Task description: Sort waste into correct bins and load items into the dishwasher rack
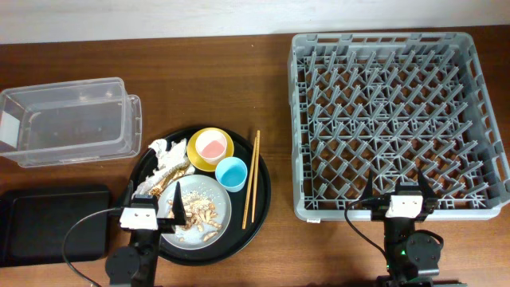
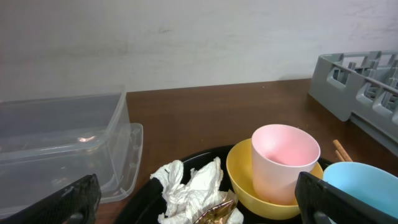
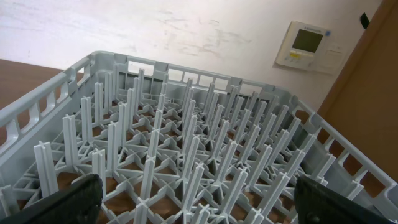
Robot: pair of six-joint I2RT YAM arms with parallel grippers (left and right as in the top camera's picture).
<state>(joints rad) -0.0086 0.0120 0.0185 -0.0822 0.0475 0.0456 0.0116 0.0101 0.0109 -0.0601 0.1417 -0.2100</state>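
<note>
A round black tray [image 1: 261, 199] holds white tissue with gold wrapper [image 1: 163, 162], a grey-white plate [image 1: 224, 209] with beige scraps [image 1: 199, 214], a pink cup [image 1: 210, 144] inside a yellow bowl [image 1: 196, 156], a blue cup [image 1: 232, 173] and two chopsticks [image 1: 252, 177]. My left gripper [image 1: 154, 199] is open and empty over the tray's near left; its wrist view shows the tissue [image 2: 189, 183], bowl [image 2: 239, 171] and pink cup [image 2: 283, 155] ahead of the fingers [image 2: 199, 208]. My right gripper [image 1: 396, 185] is open and empty at the near edge of the grey rack [image 1: 398, 119], whose pegs [image 3: 186, 143] fill its view.
The clear plastic box [image 1: 68, 119] stands at the far left and also shows in the left wrist view [image 2: 62, 137]. The flat black tray [image 1: 52, 223] lies at the near left, beside my left arm. The rack holds nothing.
</note>
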